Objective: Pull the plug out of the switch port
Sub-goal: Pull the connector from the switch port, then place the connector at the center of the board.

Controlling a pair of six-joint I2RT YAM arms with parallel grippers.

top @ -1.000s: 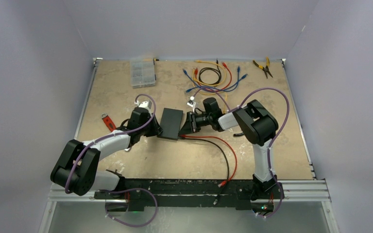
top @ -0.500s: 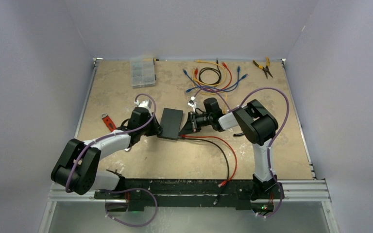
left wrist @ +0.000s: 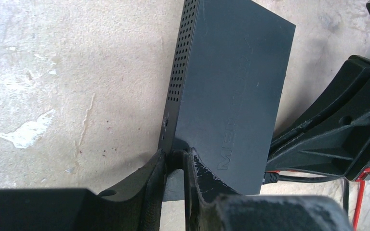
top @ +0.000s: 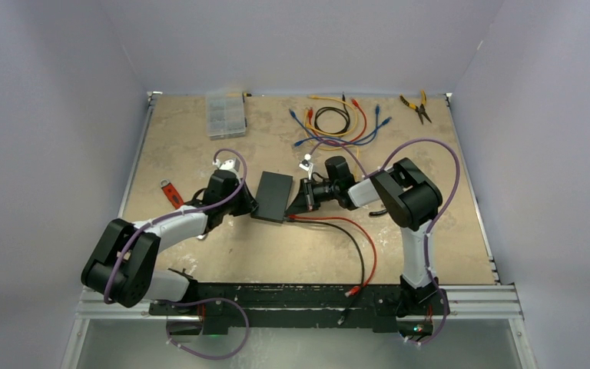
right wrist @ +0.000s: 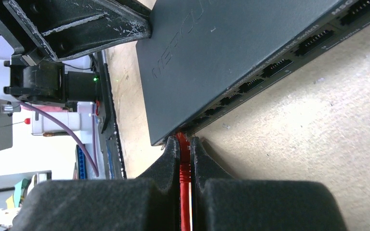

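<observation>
Tan, scuffed tabletop point(top: 192, 146) w/ grey walls round it. Flat black switch point(top: 271, 196) lies mid-table btwn the two arms, socket row facing the R arm. L gripper point(left wrist: 174, 158) is pressed down on the switch's top by its near-left corner, fingers nearly shut, prob. as a brace so the box can't slide. R gripper point(right wrist: 185, 144) is pressed tight on the red plug point(right wrist: 184, 166), tips right up against the end socket at the switch's corner. Red lead point(top: 369, 238) trails from there twd the near edge, w/ a black lead point(top: 362, 265) alongside. Progress, as I judge it: approach and both holds are done, i.e. box held and plug pinched. Extraction itself is not yet done, since the plug sits at the port mouth w/ no gap showing. Left to do: pull straight back along the socket axis while L holds firm, then clear the lead. Can't tell whether any latch tab is squeezed bc the fingers hide it. Clear compartment box point(top: 225, 115), loose leads point(top: 338, 119) and pliers point(top: 416, 106) sit at the far end, well apart from the job.
</observation>
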